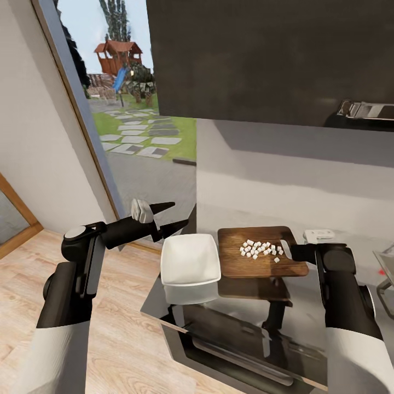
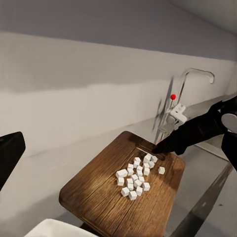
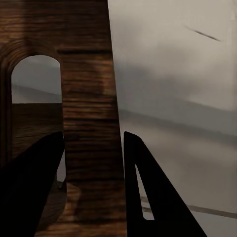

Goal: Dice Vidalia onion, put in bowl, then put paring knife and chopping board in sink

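The dark wooden chopping board (image 1: 260, 261) carries several white onion dice (image 1: 261, 249) and appears held just above the glossy countertop (image 1: 241, 328), level. My right gripper (image 1: 288, 251) is shut on the board's right end; the right wrist view has its fingers (image 3: 148, 192) clamped on the edge beside the slot handle (image 3: 37, 79). The white bowl (image 1: 190, 261) stands empty just left of the board. My left gripper (image 1: 171, 215) hovers open and empty above and left of the bowl. The left wrist view looks onto the board (image 2: 98, 197) and dice (image 2: 136, 177). The paring knife is out of view.
The chrome tap (image 2: 196, 75) with its red-tipped lever (image 2: 173, 96) rises behind the board's far end, with a small white object (image 1: 319, 235) beside it. A grey wall backs the counter. The counter's left end drops to a wooden floor (image 1: 120, 328) by a glass door.
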`<state>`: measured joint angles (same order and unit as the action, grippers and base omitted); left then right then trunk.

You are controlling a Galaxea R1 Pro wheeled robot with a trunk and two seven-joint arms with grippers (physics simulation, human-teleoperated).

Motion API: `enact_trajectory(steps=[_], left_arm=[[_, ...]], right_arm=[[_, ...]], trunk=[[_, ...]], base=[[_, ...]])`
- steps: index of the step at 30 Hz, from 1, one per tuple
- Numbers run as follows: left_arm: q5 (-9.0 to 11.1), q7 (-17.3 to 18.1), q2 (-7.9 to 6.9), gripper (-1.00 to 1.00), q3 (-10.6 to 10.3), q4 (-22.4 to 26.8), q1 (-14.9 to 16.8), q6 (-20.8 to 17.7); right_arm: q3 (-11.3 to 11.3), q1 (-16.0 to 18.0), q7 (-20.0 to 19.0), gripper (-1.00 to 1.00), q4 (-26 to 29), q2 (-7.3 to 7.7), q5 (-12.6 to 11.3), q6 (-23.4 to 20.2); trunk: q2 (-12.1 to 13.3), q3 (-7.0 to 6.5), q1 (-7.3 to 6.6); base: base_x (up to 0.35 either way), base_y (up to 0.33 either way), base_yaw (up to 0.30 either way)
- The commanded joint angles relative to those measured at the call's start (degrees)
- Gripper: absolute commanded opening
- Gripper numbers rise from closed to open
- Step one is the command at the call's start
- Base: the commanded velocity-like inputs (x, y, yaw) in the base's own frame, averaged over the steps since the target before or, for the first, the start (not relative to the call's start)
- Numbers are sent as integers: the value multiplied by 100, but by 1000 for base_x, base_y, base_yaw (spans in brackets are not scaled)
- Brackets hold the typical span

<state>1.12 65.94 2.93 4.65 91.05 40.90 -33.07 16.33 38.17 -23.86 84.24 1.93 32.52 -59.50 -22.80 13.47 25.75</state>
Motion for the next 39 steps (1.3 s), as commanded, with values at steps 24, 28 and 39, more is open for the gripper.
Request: enact_trajectory(steps=[24, 28, 39], left_arm=[[11, 6, 103, 100, 9, 1, 6, -59], [11, 6, 103, 100, 10, 1, 6, -59], [11, 6, 103, 100, 7, 1, 6, -59]], right_arm=[[2, 6, -55, -100, 5, 1, 53, -18], [2, 6, -57, -100, 5, 2, 53, -18], [-4, 6, -57, -100, 5, 1, 53, -18]], trunk=[[-12, -171, 3], [-12, -207, 3], [-12, -259, 3]], base=[[0, 0, 0], [0, 0, 0], [0, 0, 48]])
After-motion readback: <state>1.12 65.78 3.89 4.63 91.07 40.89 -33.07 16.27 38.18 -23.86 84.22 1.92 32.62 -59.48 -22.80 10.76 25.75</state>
